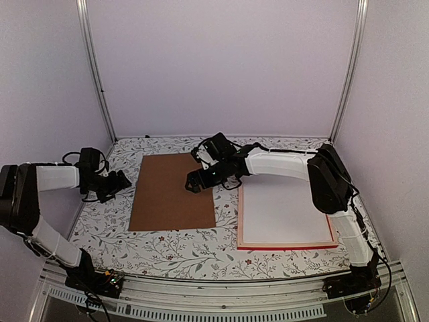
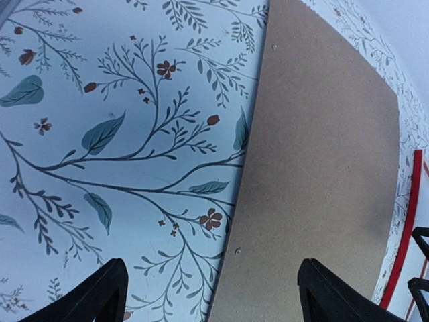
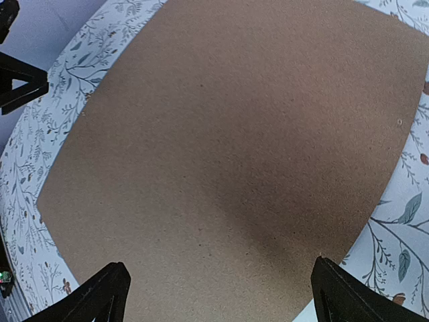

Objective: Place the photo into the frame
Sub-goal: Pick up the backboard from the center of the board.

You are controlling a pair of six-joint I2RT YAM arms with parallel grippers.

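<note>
Your left gripper (image 1: 123, 180), fingers apart, hangs near the plain brown rectangular board (image 1: 171, 194); your right gripper (image 1: 193, 182), also spread, over it.

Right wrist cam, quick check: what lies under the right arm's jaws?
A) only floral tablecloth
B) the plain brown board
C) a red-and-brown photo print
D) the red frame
B: the brown board fills nearly the whole right wrist view, with only strips of tablecloth at the edges; in the top view the frame lies apart, to the board's right.
</note>
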